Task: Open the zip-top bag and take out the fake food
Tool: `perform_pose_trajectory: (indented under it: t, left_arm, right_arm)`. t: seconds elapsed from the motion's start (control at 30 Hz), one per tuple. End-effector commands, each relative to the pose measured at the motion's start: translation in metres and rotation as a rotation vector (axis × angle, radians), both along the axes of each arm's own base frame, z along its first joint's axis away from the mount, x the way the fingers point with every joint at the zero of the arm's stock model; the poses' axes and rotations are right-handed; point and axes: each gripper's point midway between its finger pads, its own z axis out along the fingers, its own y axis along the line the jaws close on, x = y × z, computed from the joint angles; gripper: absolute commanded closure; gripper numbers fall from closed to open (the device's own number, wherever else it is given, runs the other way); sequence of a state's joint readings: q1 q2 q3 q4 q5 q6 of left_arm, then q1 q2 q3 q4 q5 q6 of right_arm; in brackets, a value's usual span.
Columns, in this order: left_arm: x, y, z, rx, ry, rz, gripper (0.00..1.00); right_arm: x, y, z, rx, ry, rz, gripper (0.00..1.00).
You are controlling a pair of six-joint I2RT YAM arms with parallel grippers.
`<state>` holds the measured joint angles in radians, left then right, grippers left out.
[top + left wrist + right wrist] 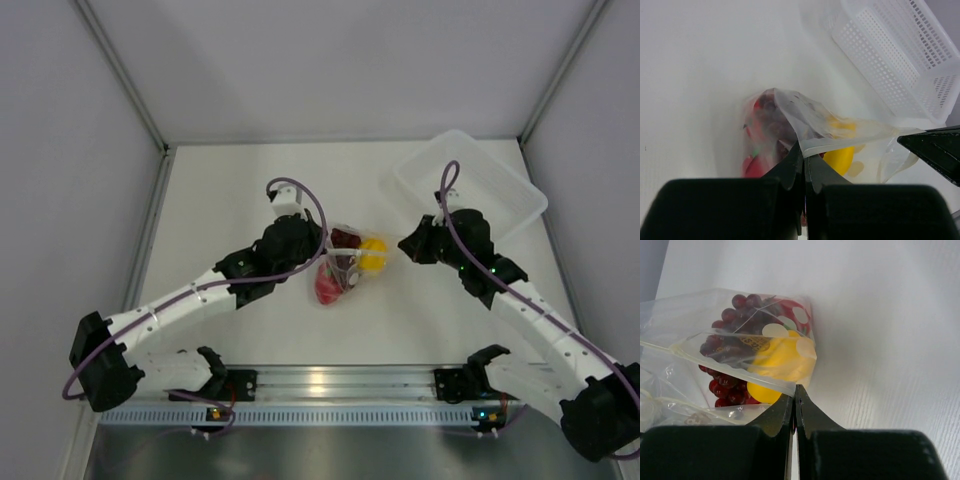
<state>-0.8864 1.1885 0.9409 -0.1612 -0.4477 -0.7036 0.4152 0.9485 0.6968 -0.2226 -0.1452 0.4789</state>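
Zip-top bag (348, 264) lay mid-frame on the worktop (250, 330), stretched left-right between my left pincer (804, 159) and right pincer (794, 389), each pinched shut on an opposite edge of it.

a white table (250, 180) fills the middle of the overhead view, its top matte and faintly grained in the right wrist view (880, 315). a translucent white plastic tray (455, 136) sits upright at the far right corner, turned diagonally, one corner reaching the table's right edge. the left wrist view shows its walls and floor (900, 55) pierced with a fine grid of small holes. pale grey panels (340, 60) enclose the back and both sides, joined by slanting metal struts (120, 70). a silver slotted rail (340, 382) runs along the near edge.
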Motion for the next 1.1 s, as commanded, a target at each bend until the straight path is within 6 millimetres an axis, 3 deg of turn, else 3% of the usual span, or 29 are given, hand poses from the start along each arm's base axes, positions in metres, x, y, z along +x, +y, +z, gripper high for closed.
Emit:
perform_pose_trajectory:
  t: [0.0,0.13,0.17,0.27,0.43,0.53,0.7,0.83,1.07]
  left_arm:
    - [0.016,0.005,0.038,-0.094,-0.071,0.061,1.0]
    - [0.016,-0.015,0.037,-0.111,-0.052,0.002,1.0]
    - [0.017,-0.017,0.037,-0.11,-0.053,0.0,1.0]
    - [0.018,-0.019,0.04,-0.107,-0.057,-0.002,1.0]
    - [0.017,-0.022,0.047,-0.121,-0.064,-0.014,1.0]
    - [0.016,-0.024,0.049,-0.131,-0.062,-0.022,1.0]
    - [0.013,-0.029,0.055,-0.152,-0.068,-0.042,1.0]
    - [0.013,-0.034,0.052,-0.162,-0.058,-0.05,1.0]
    - [0.013,-0.037,0.043,-0.166,-0.048,-0.051,1.0]
  right_arm:
    - [-0.004,-0.012,-0.008,-0.079,0.044,0.028,0.99]
    - [-0.005,-0.009,0.017,-0.072,-0.002,0.046,0.88]
    - [-0.009,-0.01,0.02,-0.076,0.002,0.049,0.81]
    - [-0.011,-0.009,0.042,-0.088,-0.033,0.058,0.77]
    - [-0.011,0.0,0.082,-0.065,-0.1,0.059,0.75]
    - [-0.015,0.022,0.096,-0.016,-0.126,0.103,0.75]
    - [-0.024,0.068,0.096,0.052,-0.127,0.141,0.72]
    - [-0.021,0.085,0.084,0.09,-0.119,0.083,0.71]
    - [-0.009,0.106,0.038,0.097,-0.039,0.046,0.68]
